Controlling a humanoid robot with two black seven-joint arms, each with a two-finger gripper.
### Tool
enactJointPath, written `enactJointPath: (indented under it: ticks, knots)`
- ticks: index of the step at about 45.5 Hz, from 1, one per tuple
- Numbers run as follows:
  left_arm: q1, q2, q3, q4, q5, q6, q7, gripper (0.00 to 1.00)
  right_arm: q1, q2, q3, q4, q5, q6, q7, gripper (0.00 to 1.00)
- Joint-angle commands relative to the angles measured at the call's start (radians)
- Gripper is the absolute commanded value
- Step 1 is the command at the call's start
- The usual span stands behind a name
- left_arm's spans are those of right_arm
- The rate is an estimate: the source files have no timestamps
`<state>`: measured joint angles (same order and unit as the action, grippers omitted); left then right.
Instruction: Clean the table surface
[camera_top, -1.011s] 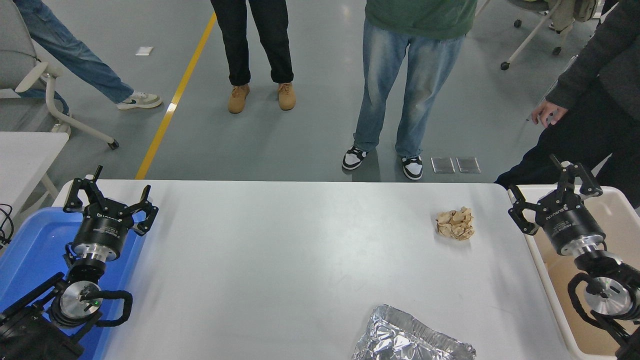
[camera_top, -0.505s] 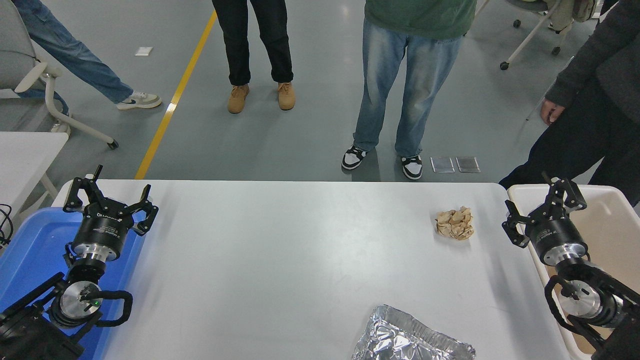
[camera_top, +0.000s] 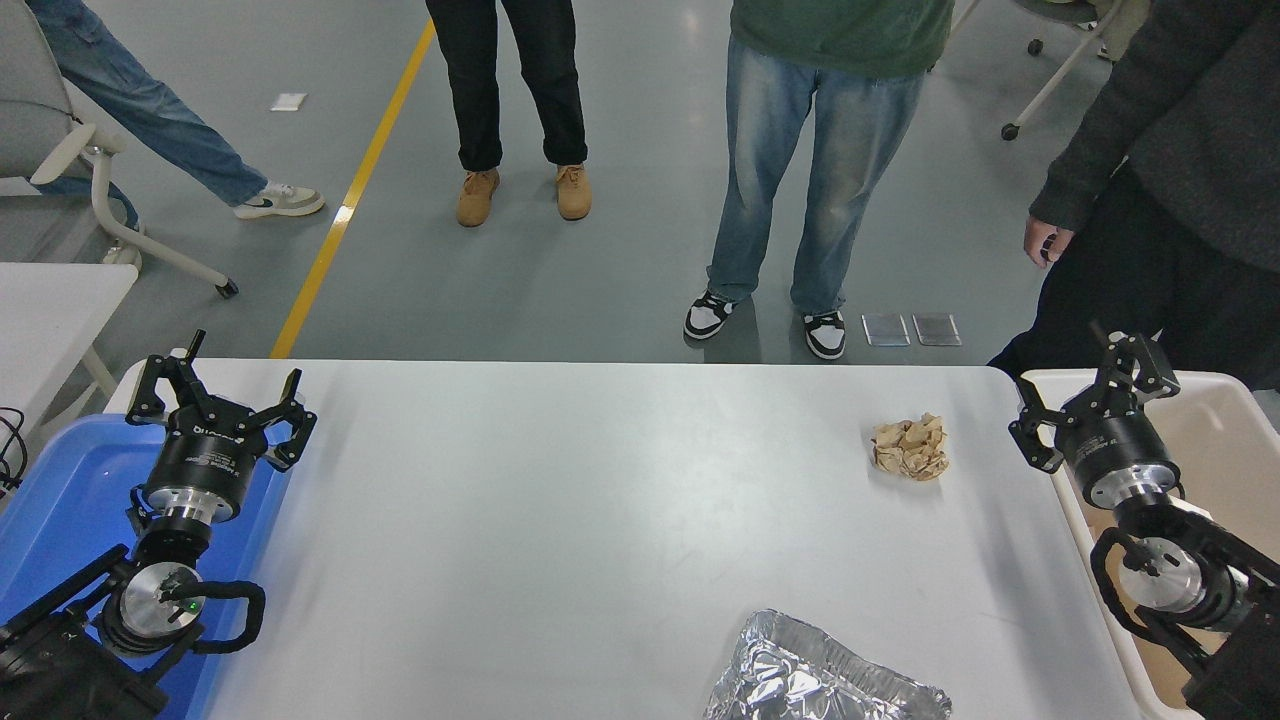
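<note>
Not much looks cleaned yet, honestly: the table surface (camera_top: 560, 520) is mostly bare, but two bits of rubbish are left on it, so the job is judged to be at an early or middle stage at best. A crumpled brown paper ball (camera_top: 910, 447) is parked toward the far right part of the table surface, and a crushed foil tray (camera_top: 820, 675) is cut off at its near edge, right of centre. The right gripper (camera_top: 1088, 405) is held above the beige bin (camera_top: 1215, 420) just off the table surface's right edge, fingers spread apart, nothing between them; the paper ball lies near it to the left, not touched. The left gripper (camera_top: 218, 398) is parked at the table surface's far left corner over a blue tray (camera_top: 60, 500), fingers spread wide too, nothing held. Several people are seen standing beyond the table surface's far edge.
</note>
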<state>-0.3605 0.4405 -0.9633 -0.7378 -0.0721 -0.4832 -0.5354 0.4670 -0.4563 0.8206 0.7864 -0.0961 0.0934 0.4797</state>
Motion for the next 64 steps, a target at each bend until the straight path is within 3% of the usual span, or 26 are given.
enactJointPath:
  ticks: [1,17,25,31,38,44,64]
  knots:
    - [0.0,0.001,0.0,0.0,0.0,0.0,0.0,0.99,0.004,-0.045,-0.006,0.063,-0.014,0.002,-0.05,0.99]
    - [0.0,0.001,0.0,0.0,0.0,0.0,0.0,0.99,0.058,-0.226,-0.225,0.287,-0.158,0.005,-0.118,0.99]
    - [0.0,0.0,0.0,0.0,0.0,0.0,0.0,0.99,0.059,-0.275,-0.244,0.376,-0.255,0.022,-0.18,0.99]
    - [0.0,0.0,0.0,0.0,0.0,0.0,0.0,0.99,0.068,-0.315,-0.244,0.435,-0.286,0.037,-0.282,0.99]
    - [0.0,0.0,0.0,0.0,0.0,0.0,0.0,0.99,0.107,-0.344,-0.279,0.482,-0.378,0.055,-0.296,0.99]
    - [0.0,0.0,0.0,0.0,0.0,0.0,0.0,0.99,0.194,-0.384,-0.42,0.531,-0.526,0.075,-0.288,0.99]
    - [0.0,0.0,0.0,0.0,0.0,0.0,0.0,0.99,0.518,-0.374,-0.836,0.629,-0.717,0.112,-0.299,0.99]
